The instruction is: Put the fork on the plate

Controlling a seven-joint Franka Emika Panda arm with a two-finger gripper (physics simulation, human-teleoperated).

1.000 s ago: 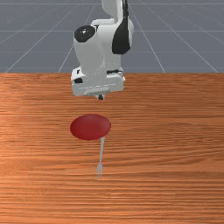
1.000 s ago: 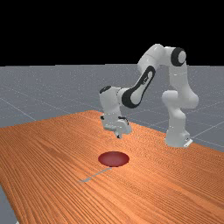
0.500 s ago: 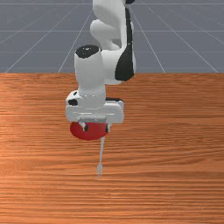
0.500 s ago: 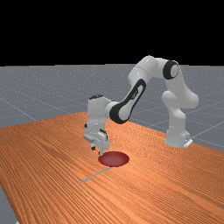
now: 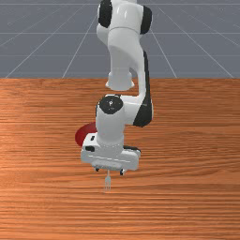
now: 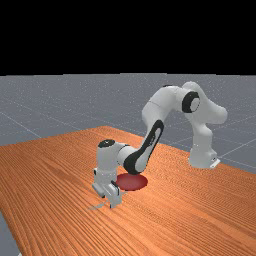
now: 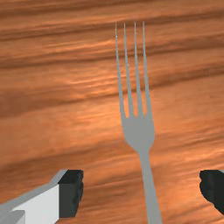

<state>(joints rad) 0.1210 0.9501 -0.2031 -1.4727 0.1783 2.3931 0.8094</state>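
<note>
Low over the fork, my gripper (image 5: 109,171) stands open, its two fingers spread to either side of the handle. The tines of the silver fork (image 5: 108,182) point toward the front view's bottom edge, and the hand hides most of its handle. In the wrist view the fork (image 7: 139,131) runs down between the fingertips of the gripper (image 7: 141,190), touching neither. The dark red plate (image 5: 83,135) lies behind the hand, partly covered by the arm; in the far view the plate (image 6: 134,182) is right of the hand.
The arm reaches low over the plate's side in the front view. The wooden table (image 6: 55,170) extends around the plate and fork, and its edge runs along the far view's left.
My hand has come forward past the plate and down over the fork, and has turned slightly. The fingers have spread since the earliest front view. Plate and fork have not moved.
</note>
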